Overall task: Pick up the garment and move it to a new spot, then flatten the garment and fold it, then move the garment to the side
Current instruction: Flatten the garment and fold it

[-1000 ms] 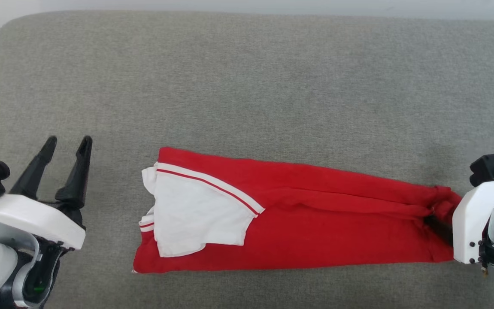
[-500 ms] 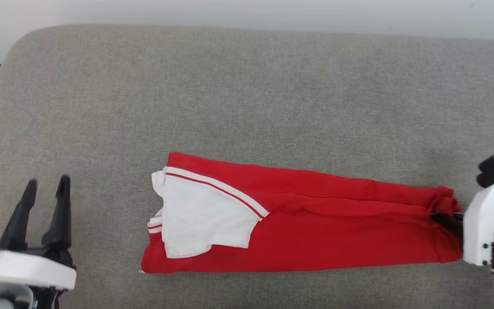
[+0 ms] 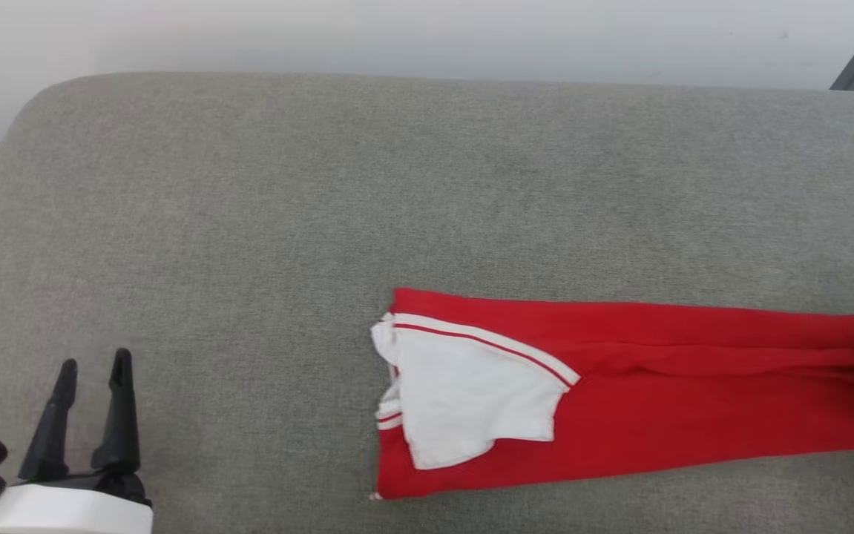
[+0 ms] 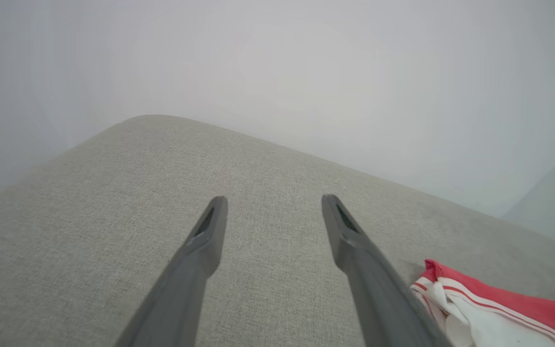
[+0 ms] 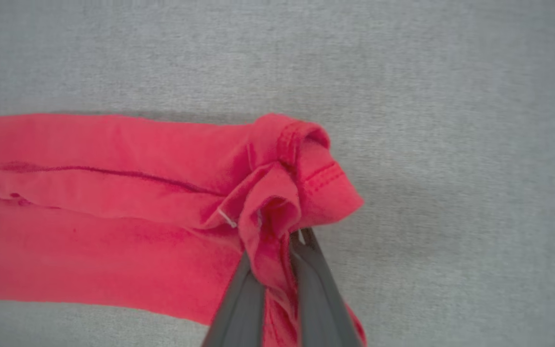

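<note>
Drag garment (image 3: 694, 400) — right gripper (image 5: 298, 237) fingers pinched on its end | left gripper (image 3: 93, 362) fingers apart, empty | pull low, steady.

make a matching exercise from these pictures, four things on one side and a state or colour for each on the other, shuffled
Column one:
1 left gripper
2 right gripper
3 garment
4 cushion

Column two:
A red with a white panel, lying stretched out long
B grey, bearing the cloth
C open, holding nothing
D shut on a bunched red end

Pairs: 1-C, 2-D, 3-A, 4-B
</note>
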You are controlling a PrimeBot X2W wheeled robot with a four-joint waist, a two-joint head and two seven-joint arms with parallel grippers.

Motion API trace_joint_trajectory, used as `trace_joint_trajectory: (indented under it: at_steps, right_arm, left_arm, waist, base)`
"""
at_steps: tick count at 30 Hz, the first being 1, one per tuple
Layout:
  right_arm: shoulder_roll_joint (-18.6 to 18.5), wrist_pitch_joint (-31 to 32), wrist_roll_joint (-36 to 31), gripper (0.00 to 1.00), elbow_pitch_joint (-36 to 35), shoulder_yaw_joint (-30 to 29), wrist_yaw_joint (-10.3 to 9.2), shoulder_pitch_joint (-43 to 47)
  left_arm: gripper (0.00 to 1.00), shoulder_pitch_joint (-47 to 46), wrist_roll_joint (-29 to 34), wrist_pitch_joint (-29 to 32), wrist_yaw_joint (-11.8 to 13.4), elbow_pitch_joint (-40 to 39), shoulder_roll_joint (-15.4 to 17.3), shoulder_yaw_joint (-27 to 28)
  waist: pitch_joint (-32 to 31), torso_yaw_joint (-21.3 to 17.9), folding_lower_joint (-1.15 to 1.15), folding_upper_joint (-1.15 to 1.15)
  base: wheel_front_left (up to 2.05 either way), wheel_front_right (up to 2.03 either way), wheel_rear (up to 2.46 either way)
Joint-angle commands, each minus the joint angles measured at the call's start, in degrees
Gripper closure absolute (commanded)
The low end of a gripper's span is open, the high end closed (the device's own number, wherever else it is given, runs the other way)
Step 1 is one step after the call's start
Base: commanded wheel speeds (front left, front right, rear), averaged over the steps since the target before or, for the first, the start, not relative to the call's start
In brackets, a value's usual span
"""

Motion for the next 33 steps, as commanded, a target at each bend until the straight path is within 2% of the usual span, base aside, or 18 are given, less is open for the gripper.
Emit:
trace_joint_trajectory:
  at_steps: [1,4,7,11,15,19,23,33]
  right_arm:
    - [-0.05,-0.21,-0.39,1.00,0.41,-0.56,0.00,0.01]
    - [-1.12,0.34,-2.22,1.00,1.85,-2.05,0.00,-0.26]
    - [-0.51,1.42,-2.13,1.00,1.14,-2.67,0.00,-0.24]
    - [0.41,3.63,-0.05,1.00,-3.59,-2.32,0.00,1.51]
    - [1.73,6.77,1.11,1.00,-11.24,-0.96,0.00,3.91]
    - [3.59,7.93,0.13,1.00,-18.41,2.54,0.00,4.48]
    - [6.16,8.66,-0.48,1.00,-21.75,7.86,0.00,2.82]
    - [11.00,6.79,-0.82,1.00,-17.43,20.02,0.00,-2.96]
  left_arm:
    - [0.00,0.39,0.65,-0.25,-0.40,0.13,-0.52,0.39]
    - [0.00,0.17,2.32,-0.25,-0.96,0.46,-2.13,1.39]
    - [0.00,0.14,3.24,-0.26,-1.45,0.88,-3.53,2.28]
    - [0.00,0.55,3.81,-0.26,-1.82,0.79,-4.38,2.81]
    - [0.00,1.05,3.98,-0.26,-1.94,0.09,-4.57,3.10]
    - [0.00,1.32,3.58,-0.26,-1.90,-0.69,-4.35,2.47]
    - [0.00,1.12,3.06,-0.26,-1.87,-0.74,-4.16,1.71]
    - [0.00,-1.12,1.92,-0.26,-1.87,-0.23,-3.85,-1.37]
  waist:
    - [-0.12,-0.21,0.00,0.00]
    - [-0.41,-0.53,0.00,0.00]
    - [-0.86,-0.76,0.00,0.00]
    - [-1.29,-0.64,0.00,0.00]
    - [-1.44,-0.24,0.00,0.00]
    - [-1.48,0.46,0.00,0.00]
    - [-1.58,1.61,0.00,0.00]
    - [-1.67,5.74,0.00,0.00]
  base:
    - [0.00,0.00,0.00]
    - [0.00,0.00,0.00]
    - [0.00,0.00,0.00]
    - [0.00,0.00,0.00]
    - [0.00,0.00,0.00]
    - [0.00,0.00,0.00]
    - [0.00,0.00,0.00]
    - [0.00,0.00,0.00]
